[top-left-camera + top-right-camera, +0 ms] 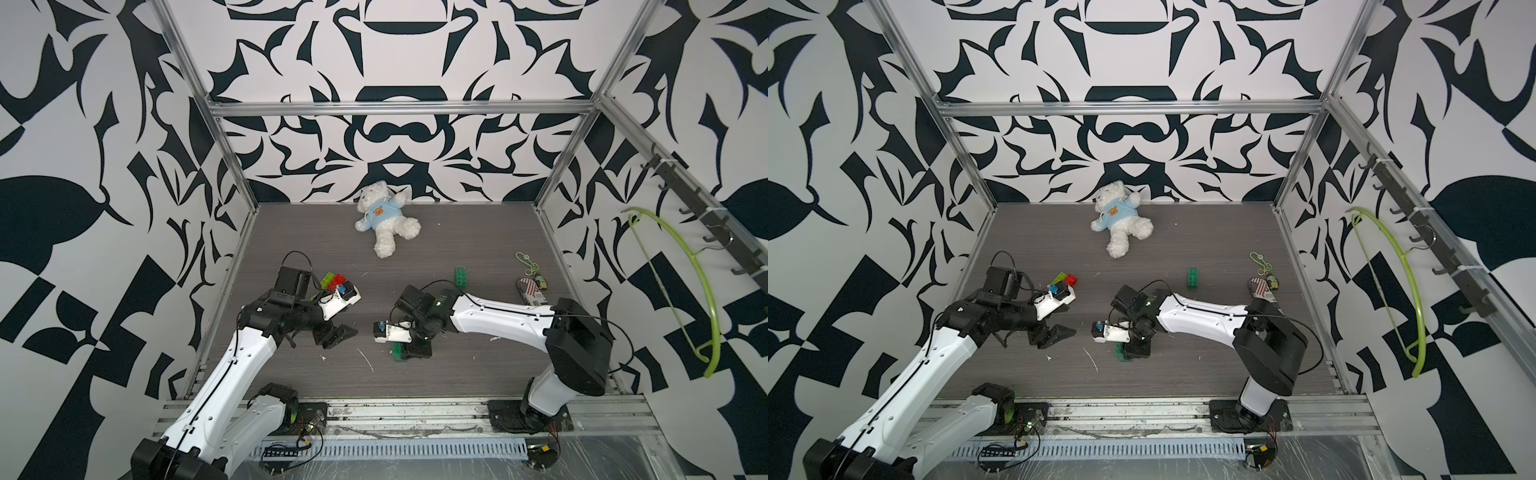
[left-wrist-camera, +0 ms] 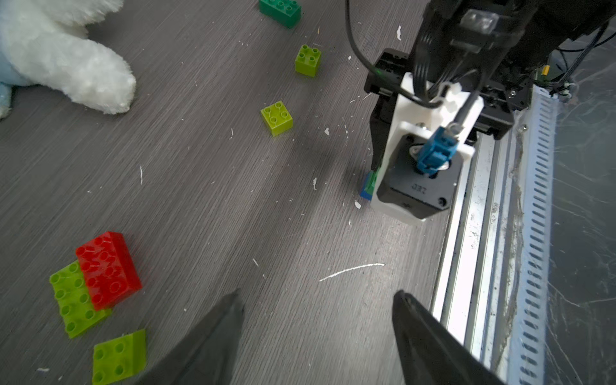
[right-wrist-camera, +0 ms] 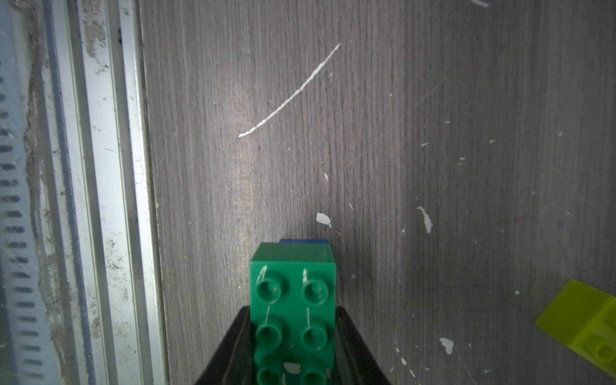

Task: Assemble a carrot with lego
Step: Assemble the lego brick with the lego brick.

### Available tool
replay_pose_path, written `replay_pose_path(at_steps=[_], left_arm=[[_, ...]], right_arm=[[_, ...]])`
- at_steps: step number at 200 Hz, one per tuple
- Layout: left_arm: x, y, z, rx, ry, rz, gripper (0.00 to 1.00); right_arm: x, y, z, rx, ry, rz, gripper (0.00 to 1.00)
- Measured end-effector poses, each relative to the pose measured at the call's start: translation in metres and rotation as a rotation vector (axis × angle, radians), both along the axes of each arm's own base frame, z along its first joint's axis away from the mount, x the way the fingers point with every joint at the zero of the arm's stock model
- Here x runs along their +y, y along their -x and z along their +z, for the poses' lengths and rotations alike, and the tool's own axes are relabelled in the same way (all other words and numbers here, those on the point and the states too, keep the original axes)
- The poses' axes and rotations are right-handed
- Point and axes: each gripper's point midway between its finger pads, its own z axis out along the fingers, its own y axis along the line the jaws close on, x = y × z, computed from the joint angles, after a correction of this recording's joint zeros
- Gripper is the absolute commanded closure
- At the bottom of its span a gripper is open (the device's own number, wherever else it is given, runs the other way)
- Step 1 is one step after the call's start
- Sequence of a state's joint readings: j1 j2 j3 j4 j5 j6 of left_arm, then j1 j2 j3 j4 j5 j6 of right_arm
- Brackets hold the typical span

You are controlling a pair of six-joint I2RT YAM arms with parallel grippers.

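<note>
While my right gripper (image 3: 293,311) is clamped on a dark green brick (image 3: 293,276) seated on a blue brick (image 3: 301,241) near the table's front rail (image 3: 100,166), my left gripper (image 2: 318,295) hangs parted and empty. A red brick (image 2: 108,266) lies across a lime brick (image 2: 71,300) nearby. The only marking I can read is "ZED", inverted, on the right wrist camera (image 2: 416,186).

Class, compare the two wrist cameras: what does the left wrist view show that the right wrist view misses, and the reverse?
Left wrist only: the teddy bear, the red brick, the open left gripper. Right wrist only: the studs on the dark green brick that the right gripper is shut on. Both: that brick, the blue brick under it, the white scratch.
</note>
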State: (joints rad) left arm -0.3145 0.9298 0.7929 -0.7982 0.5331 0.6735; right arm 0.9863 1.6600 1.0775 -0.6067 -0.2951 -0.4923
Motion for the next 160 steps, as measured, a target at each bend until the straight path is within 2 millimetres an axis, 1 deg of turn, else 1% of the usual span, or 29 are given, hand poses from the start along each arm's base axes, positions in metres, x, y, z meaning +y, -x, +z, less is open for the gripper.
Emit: replay_pose_path(at_steps=[105, 160], left_arm=[[0.0038, -0.0073, 0.0013, -0.037, -0.019, 0.030, 0.22], [0.0049, -0.0079, -0.0018, -0.039, -0.024, 0.038, 0.22]], right_arm=[[0.0067, -0.0041, -0.0003, -0.013, 0.050, -0.004, 0.68], [0.0057, -0.0068, -0.0013, -0.038, 0.075, -0.015, 0.68]])
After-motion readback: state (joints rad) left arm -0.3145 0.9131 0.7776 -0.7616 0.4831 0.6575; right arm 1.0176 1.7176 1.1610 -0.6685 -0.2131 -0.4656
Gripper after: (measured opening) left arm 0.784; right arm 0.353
